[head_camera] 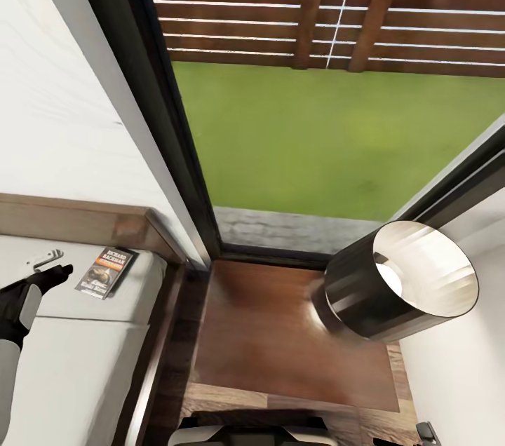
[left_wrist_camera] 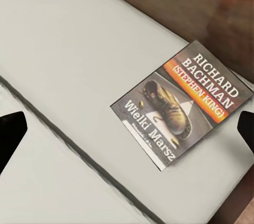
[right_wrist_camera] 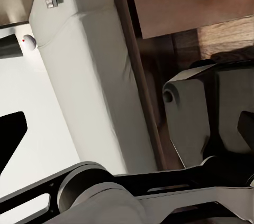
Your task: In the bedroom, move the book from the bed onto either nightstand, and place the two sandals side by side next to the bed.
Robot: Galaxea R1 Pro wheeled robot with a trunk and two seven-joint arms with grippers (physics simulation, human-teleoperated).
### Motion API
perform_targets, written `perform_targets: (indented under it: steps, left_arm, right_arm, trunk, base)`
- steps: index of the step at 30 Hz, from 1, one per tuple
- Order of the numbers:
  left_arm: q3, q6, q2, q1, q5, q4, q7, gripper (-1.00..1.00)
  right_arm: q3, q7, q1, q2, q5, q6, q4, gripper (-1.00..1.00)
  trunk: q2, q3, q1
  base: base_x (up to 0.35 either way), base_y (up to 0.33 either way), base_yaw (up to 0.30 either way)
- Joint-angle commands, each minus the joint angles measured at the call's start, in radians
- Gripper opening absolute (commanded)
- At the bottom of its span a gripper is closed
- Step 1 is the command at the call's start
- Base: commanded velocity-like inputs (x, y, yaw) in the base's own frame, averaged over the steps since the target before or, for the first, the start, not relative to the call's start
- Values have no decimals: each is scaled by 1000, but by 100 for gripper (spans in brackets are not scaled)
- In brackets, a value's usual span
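Note:
The book (head_camera: 105, 272) lies flat on the bed's pale mattress (head_camera: 77, 362), close to the dark wood headboard (head_camera: 77, 221) and the mattress's right edge. Its cover (left_wrist_camera: 182, 102) reads "Richard Bachman" over an orange band and a picture of a boot. My left gripper (head_camera: 52, 265) hovers just left of the book, open and empty, with the fingertips (left_wrist_camera: 11, 131) spread wide above the mattress. The nightstand (head_camera: 280, 320) stands right of the bed, its glossy top bare in front. My right gripper (right_wrist_camera: 128, 131) hangs open and low beside the bed's side. The sandals are out of view.
A dark cylindrical lamp (head_camera: 400, 285) occupies the nightstand's right back part. Behind it a tall dark-framed window (head_camera: 315, 137) shows grass and a slatted fence. White walls close in on both sides. My own base (right_wrist_camera: 211, 113) sits right of the bed frame, in front of the nightstand.

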Motion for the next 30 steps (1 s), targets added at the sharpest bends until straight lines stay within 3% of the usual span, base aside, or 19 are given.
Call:
perform_targets:
  steps: [1, 4, 6, 12, 30]
  left_arm:
    - [2, 6, -1, -1, 5, -1, 0, 100]
    - [2, 3, -18, -1, 6, -2, 1, 100]
    - [2, -14, -43, -1, 11, -3, 1, 100]
    - [3, -136, -116, -19, 58, -8, 3, 100]
    - [5, -144, -114, -43, 62, -11, 6, 100]
  right_arm:
    - [5, 3, 0, 0, -8, 11, 0, 100]
    - [5, 3, 0, 0, -8, 11, 0, 100]
    - [5, 3, 0, 0, -8, 10, 0, 100]
    - [5, 4, 0, -1, -8, 9, 0, 100]
    - [5, 4, 0, -1, -8, 9, 0, 100]
  trunk:
    - [-2, -1, 1]
    - [-2, -1, 1]
    - [-2, -1, 1]
    - [-2, -1, 1]
    - [-2, -1, 1]
  base:
    - [1, 2, 0]
    - [0, 1, 0]
    - [0, 0, 0]
    - [0, 0, 0]
    - [0, 0, 0]
